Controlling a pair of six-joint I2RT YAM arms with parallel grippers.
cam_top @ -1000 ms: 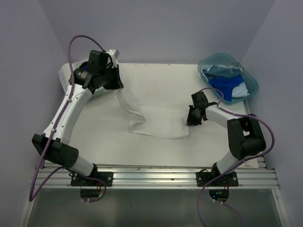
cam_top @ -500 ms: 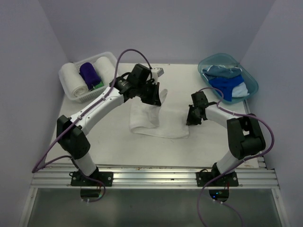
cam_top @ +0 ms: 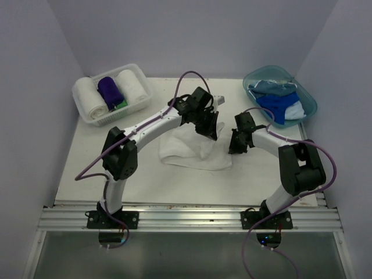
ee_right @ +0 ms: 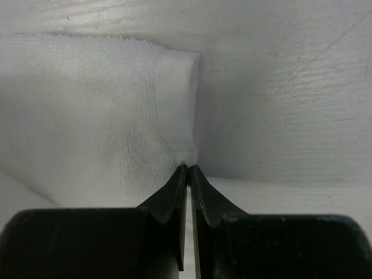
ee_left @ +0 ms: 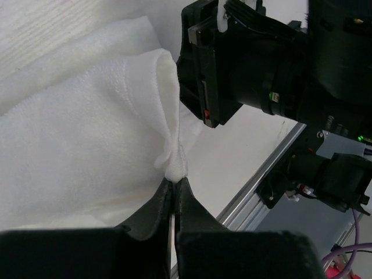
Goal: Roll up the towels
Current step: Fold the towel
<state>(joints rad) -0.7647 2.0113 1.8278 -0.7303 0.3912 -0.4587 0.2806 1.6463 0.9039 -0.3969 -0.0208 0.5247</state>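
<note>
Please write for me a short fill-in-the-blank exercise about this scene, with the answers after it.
1. The towel that the left tool pinches is ____.
2. In the basket, the roll between two white rolls is ____.
3. The teal tub holds towels in shades of ____.
Answers: white; purple; blue.

Basket (cam_top: 125, 110) sits in the table's (cam_top: 174, 186) far left corner with rolled towels (cam_top: 110, 90) side by side in it. Tub (cam_top: 311, 99) is in the far right corner, loose towels (cam_top: 279, 104) piled inside. Between them, nearer the middle, lies the spread towel (cam_top: 192, 152). Left gripper (cam_top: 214, 129) is at its far right corner, right gripper (cam_top: 235, 148) at its right edge.
</note>
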